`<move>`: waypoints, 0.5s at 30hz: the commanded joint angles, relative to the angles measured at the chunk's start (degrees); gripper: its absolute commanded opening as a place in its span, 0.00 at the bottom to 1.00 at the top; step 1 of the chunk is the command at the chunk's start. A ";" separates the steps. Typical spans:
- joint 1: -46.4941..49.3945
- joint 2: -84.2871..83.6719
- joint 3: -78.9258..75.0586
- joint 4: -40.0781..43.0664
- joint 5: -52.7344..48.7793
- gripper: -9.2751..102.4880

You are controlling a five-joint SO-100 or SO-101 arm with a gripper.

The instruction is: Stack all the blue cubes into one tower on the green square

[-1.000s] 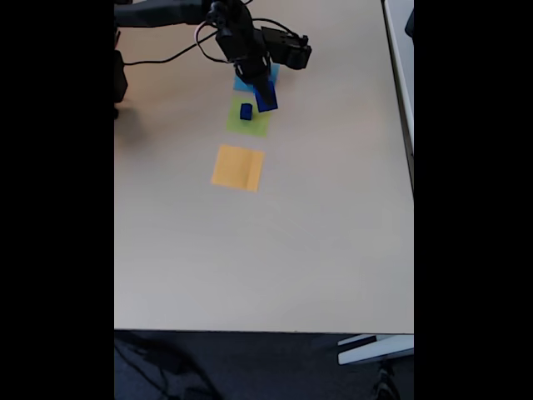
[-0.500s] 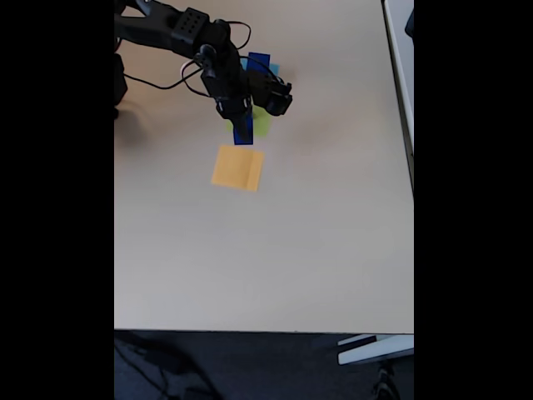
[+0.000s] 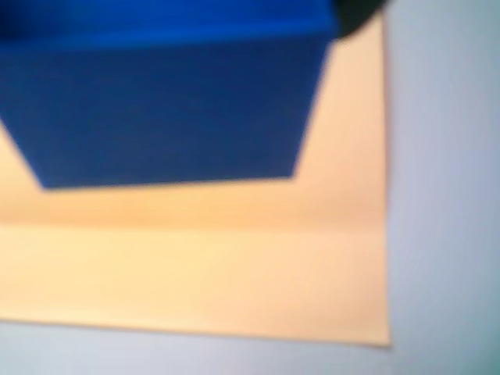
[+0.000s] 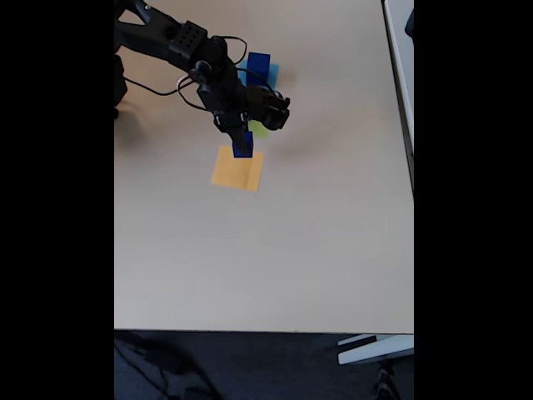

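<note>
We are carrying a blue cube [image 4: 242, 143] in the tool [image 4: 242, 148], and it is hanging over the top edge of the orange patch [image 4: 238, 169] in the fixed view; the wrist view is showing the same cube [image 3: 168, 101] close up against orange [image 3: 195, 273]. The tool is looking clamped on that cube, though its fingers are too small to read clearly. The green square [image 4: 260, 129] is lying mostly hidden beneath the arm, and another cube [image 4: 259, 65] is sitting on the pale blue patch beyond it. To do this step well, we are judging that the cube should stay level and be centred over orange before lowering, releasing only once it is resting flat on the worktop.
</note>
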 commanded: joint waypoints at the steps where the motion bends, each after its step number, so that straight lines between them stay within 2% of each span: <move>1: 0.62 -0.53 0.00 -2.81 0.26 0.16; 15: 1.49 1.14 6.59 -5.36 2.90 0.16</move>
